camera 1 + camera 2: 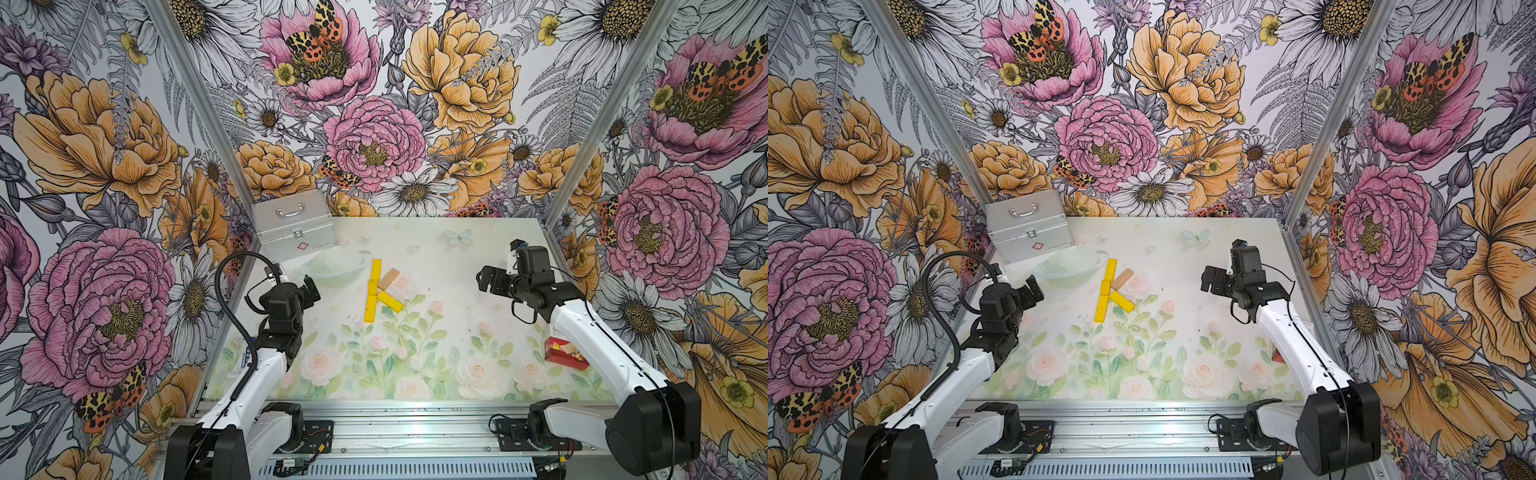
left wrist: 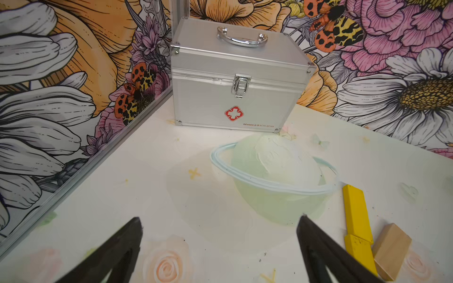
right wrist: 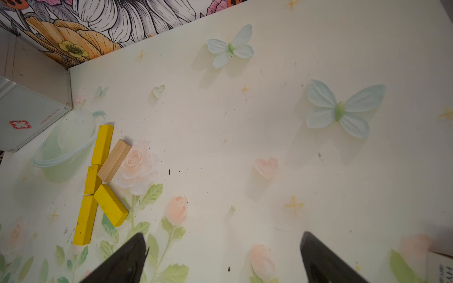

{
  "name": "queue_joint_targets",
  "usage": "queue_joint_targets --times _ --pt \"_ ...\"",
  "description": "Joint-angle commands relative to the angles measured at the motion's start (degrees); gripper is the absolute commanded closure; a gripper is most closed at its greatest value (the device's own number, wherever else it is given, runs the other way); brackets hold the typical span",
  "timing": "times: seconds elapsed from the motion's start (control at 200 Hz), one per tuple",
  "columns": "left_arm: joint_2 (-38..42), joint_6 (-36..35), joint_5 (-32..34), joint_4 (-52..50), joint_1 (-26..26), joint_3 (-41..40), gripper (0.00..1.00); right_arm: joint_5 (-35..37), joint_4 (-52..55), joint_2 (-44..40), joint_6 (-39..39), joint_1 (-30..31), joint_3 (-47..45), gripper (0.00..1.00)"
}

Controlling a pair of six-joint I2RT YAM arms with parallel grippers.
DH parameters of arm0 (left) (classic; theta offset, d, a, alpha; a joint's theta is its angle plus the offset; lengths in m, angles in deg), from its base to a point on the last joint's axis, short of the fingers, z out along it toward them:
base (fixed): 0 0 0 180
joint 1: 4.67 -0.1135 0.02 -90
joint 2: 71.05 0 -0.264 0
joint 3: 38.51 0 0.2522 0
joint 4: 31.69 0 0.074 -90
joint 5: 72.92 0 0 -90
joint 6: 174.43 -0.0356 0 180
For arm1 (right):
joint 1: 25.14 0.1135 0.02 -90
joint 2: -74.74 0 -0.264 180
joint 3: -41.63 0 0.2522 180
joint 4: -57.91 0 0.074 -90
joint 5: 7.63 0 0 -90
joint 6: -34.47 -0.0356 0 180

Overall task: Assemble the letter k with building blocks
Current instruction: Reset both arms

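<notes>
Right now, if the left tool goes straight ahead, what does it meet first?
Likely the silver first-aid case: the open left tool points at it, only printed tabletop between; the building blocks lie aside. Pitch is unclear; it might touch the tabletop first.

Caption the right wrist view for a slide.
Open right gripper clear of the completed yellow-and-tan letter k.

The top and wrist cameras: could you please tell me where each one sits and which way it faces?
Top views: high over the near edge, looking down at the table; both arms show, left gripper and right gripper flanking the letter k.
Left wrist: on the left arm, facing the silver case; its open fingertips show.
Right wrist: on the right arm, looking down at the letter k; its open fingertips show.
Shared: both wrist views catch the tan block.
</notes>
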Motion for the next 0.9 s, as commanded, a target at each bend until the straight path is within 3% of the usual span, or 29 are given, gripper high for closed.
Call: queue_joint_targets --times 0.0,0.3,0.37,0.415,0.495,0.625,0.791,0.896 --pt "-2.8 -2.2 1.8 6.1 -1.5 0.5 0.01 8.6 0.5 -1.6 2.8 -0.6 1.8 0.01" --pt "-17.6 -8.3 0.7 22.3 -1.9 -0.8 0.01 19.5 -1.7 -3.0 9.8 -2.8 3.0 0.01" --pt "-20.4 -10.4 0.7 31.7 -1.5 -3.4 0.01 23.6 -6.0 -6.5 11.3 -3.1 -0.4 0.01" --pt "-20.3 -12.0 -0.6 31.8 -1.5 -3.5 0.01 24.6 -10.3 -8.6 11.4 -3.6 -3.6 0.01" --pt "-23.1 -12.8 -1.5 42.6 -2.0 -7.2 0.01 24.5 -18.7 -10.5 12.7 -3.9 -9.9 0.01" --pt "-31.1 -12.9 -5.7 55.8 -3.2 -9.8 0.01 24.9 -33.8 -5.2 14.7 -4.1 -18.1 0.01" --pt "-30.3 -11.6 -4.6 56.9 -3.8 -11.2 0.01 24.9 -59.5 4.0 19.3 -4.5 -26.9 0.01" --pt "-30.4 -11.5 -5.0 58.6 -3.9 -12.1 0.01 22.0 -62.6 6.6 22.7 -5.0 -27.2 0.01"
